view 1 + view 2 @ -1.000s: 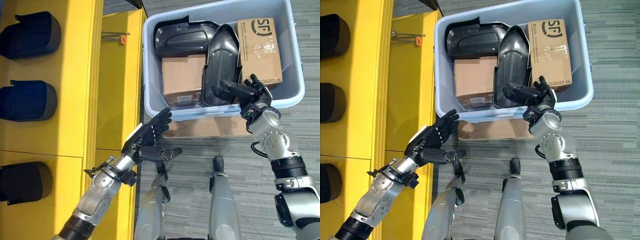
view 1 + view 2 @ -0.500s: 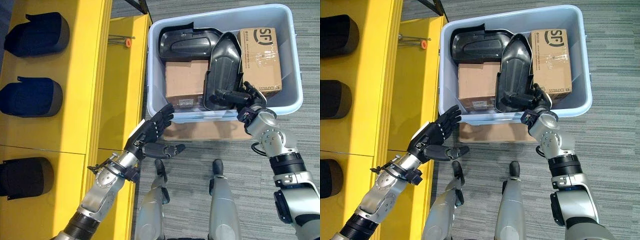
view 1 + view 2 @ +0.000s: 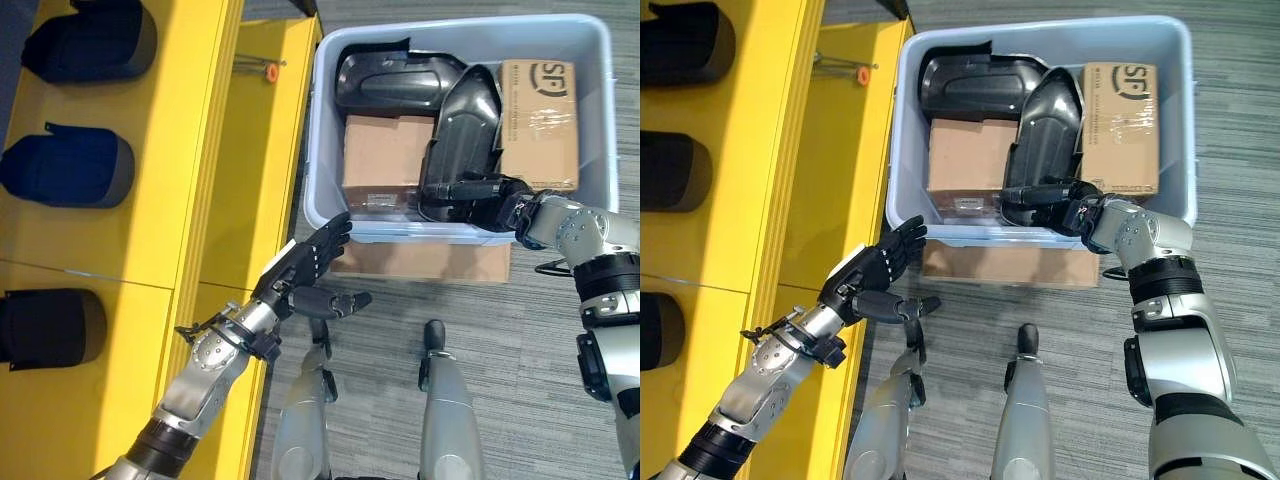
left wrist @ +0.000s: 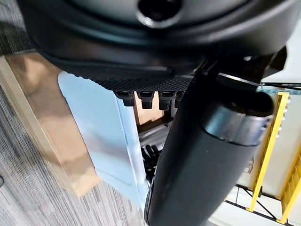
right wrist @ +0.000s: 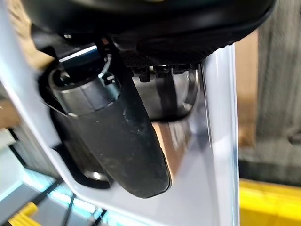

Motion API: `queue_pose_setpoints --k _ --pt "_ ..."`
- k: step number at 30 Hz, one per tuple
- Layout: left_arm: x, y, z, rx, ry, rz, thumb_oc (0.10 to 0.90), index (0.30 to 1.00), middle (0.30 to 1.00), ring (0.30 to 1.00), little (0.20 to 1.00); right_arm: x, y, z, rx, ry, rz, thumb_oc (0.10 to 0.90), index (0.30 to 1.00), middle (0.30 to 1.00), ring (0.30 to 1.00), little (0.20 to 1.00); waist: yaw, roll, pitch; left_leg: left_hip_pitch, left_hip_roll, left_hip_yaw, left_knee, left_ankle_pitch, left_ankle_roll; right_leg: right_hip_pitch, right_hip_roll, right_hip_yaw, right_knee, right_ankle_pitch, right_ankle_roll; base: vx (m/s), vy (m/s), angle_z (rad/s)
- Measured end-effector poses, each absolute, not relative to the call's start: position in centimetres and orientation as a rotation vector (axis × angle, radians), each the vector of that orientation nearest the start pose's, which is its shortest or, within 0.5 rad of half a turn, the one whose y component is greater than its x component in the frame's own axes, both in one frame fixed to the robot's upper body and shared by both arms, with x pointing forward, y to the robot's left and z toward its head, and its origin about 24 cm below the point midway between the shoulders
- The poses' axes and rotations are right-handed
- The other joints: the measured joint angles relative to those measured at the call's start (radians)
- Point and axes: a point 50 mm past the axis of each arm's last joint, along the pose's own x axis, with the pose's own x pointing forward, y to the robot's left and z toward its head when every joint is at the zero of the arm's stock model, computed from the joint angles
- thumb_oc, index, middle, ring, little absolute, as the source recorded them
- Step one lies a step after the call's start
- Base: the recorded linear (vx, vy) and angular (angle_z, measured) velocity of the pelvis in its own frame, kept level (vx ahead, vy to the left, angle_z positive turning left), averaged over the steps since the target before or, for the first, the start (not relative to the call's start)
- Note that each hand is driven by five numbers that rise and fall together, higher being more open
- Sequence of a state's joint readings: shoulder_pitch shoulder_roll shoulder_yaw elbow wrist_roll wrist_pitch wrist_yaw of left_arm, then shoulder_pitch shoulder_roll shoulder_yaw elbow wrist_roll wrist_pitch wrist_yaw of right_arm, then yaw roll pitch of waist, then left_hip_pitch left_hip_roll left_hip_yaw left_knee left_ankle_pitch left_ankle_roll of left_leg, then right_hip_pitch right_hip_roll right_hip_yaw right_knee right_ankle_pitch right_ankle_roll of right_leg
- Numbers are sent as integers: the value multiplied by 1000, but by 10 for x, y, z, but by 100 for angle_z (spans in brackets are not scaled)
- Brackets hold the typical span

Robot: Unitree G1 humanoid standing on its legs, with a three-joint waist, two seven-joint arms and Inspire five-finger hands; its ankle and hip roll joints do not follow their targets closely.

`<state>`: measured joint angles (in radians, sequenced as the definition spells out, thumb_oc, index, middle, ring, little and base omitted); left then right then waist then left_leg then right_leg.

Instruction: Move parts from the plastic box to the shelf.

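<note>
the right robot hand [image 3: 500,203] reaches over the near wall of the pale blue plastic box [image 3: 325,120] and its fingers touch the bottom end of a black part [image 3: 462,140] that leans up inside, but i cannot tell if it grips it. another black part [image 3: 395,82] lies at the far side of the box, with two brown cardboard boxes [image 3: 385,165] beside them. the left robot hand [image 3: 300,275] is spread open in the air just outside the box's near left corner, next to the yellow shelf [image 3: 150,200] where dark blue parts [image 3: 70,165] already sit.
</note>
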<state>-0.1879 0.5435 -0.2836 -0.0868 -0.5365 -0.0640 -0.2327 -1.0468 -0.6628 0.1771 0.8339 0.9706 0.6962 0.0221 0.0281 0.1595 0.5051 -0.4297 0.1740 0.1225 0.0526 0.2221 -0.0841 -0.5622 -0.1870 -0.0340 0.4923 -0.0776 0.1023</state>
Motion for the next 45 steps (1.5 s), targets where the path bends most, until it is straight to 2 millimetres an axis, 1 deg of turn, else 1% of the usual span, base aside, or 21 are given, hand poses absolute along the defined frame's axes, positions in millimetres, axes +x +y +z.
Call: queue_pose_setpoints --k 2,3,4,5,7,9,12,13,14,16,19,23,27,33,37,39,42,45 --pt "271 155 107 39 -172 -572 900 1000 1000 1000 1000 391 -235 172 412 468 73 900 1000 1000 1000 1000 15 3 -1 -5 -1 -2 0 3 2 -8 -1 -2 8 -5 -3 2 -2 4" --pt "271 156 107 52 -164 -574 900 1000 1000 1000 1000 391 -233 169 494 480 84 900 1000 1000 1000 1000 25 3 -1 -5 -2 -3 0 3 1 -8 -3 -2 12 -8 -4 1 11 4" --pt "271 157 106 61 -160 -576 900 1000 1000 1000 1000 391 -230 164 524 493 93 900 1000 1000 1000 1000 28 3 -1 -5 -3 -3 0 3 1 -9 -4 -3 13 -9 -4 0 13 4" --pt "271 160 106 78 -151 -577 900 1000 1000 1000 1000 391 -228 161 591 500 109 900 1000 1000 1000 1000 33 5 0 -5 -7 -3 0 4 0 -9 -9 -5 18 -13 -4 0 11 7" --pt "270 163 105 86 -145 -583 900 1000 1000 1000 1000 391 -228 157 652 504 112 900 1000 1000 1000 1000 34 8 0 -5 -14 -8 0 9 -7 -11 -17 -6 27 -20 -2 0 16 12" --pt "268 164 102 91 -143 -592 900 1000 1000 1000 1000 391 -223 149 730 500 124 900 1000 1000 1000 1000 37 25 -4 -3 -24 -9 1 8 -6 -14 -28 -4 41 -27 3 0 37 8" --pt "265 165 100 91 -148 -615 900 1000 1000 1000 1000 390 -218 134 840 470 114 900 1000 1000 1000 1000 41 28 -6 7 -34 -8 0 7 -4 -15 -39 0 60 -39 3 3 38 3" --pt "263 165 98 90 -150 -622 900 1000 1000 1000 1000 390 -216 130 857 460 108 900 1000 1000 1000 1000 41 28 -6 12 -38 -6 0 4 0 -14 -43 2 68 -44 2 9 39 6" --pt "261 165 97 79 -154 -631 900 1000 1000 1000 1000 390 -217 128 873 440 91 900 1000 1000 1000 1000 41 37 -12 13 -39 -8 0 4 -1 -15 -46 2 75 -49 2 9 35 4" --pt "259 166 96 47 -157 -628 900 1000 1000 1000 1000 392 -216 127 887 413 51 900 1000 1000 1000 1000 41 49 -21 13 -40 -7 0 4 -1 -19 -46 4 80 -53 -1 7 41 1" --pt "257 165 93 44 -151 -638 900 1000 1000 1000 1000 395 -218 126 875 368 -34 900 1000 1000 1000 1000 40 66 -32 12 -40 -6 -7 1 -4 -29 -45 6 87 -56 -4 -2 37 -2" --pt "256 162 93 43 -156 -661 900 1000 1000 1000 1000 396 -219 125 822 345 -94 900 1000 1000 1000 1000 39 67 -33 11 -42 6 -6 4 -1 -46 -43 27 97 -56 -4 4 33 -10" --pt "257 158 94 44 -160 -680 900 1000 1000 1000 1000 398 -221 128 773 314 -124 900 1000 1000 1000 1000 31 67 -33 11 -42 7 -7 6 -1 -48 -42 28 97 -54 1 2 16 -2" --pt "257 157 95 44 -163 -676 900 1000 1000 1000 1000 398 -224 142 652 272 -151 900 1000 1000 1000 1000 29 67 -33 1 -42 9 -6 4 -3 -58 -42 30 97 -55 -2 0 0 0" --pt "256 158 94 41 -162 -675 900 1000 1000 1000 1000 396 -237 153 591 245 -189 900 1000 1000 1000 1000 30 65 -32 -2 -41 9 -6 4 -3 -55 -41 29 89 -51 1 0 0 0" --pt "256 157 94 41 -162 -674 900 1000 1000 1000 1000 396 -244 163 548 215 -199 900 1000 1000 1000 1000 27 64 -31 -2 -41 11 -6 5 -2 -52 -39 30 80 -46 4 0 0 0" --pt "256 157 97 39 -175 -659 900 1000 1000 1000 1000 392 -263 177 491 176 -256 900 1000 1000 1000 1000 27 62 -29 -1 -39 15 -6 5 -1 -43 -37 29 64 -35 10 0 0 0" --pt "256 157 99 36 -181 -647 900 1000 1000 1000 1000 384 -290 190 469 137 -338 900 1000 1000 1000 1000 27 53 -23 10 -38 18 -6 3 2 -26 -35 29 45 -25 11 7 -2 -3"
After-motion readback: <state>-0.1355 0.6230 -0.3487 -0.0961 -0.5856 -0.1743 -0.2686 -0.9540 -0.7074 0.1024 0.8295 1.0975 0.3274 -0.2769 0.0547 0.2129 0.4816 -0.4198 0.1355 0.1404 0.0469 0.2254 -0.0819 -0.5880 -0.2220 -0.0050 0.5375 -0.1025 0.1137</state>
